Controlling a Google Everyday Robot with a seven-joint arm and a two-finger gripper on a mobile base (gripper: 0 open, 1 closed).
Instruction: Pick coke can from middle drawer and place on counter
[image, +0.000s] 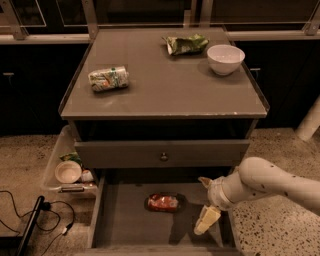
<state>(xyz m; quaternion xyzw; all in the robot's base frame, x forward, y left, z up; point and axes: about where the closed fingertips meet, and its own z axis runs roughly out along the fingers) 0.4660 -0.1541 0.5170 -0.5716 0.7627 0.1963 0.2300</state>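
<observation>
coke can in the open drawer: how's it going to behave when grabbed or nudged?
The coke can lies on its side on the middle drawer floor, which is flat, so a nudge would probably roll it. It looks slightly dented, so it is likely thin-walled and easy to crush. The gripper hangs beside it, not touching.
</observation>
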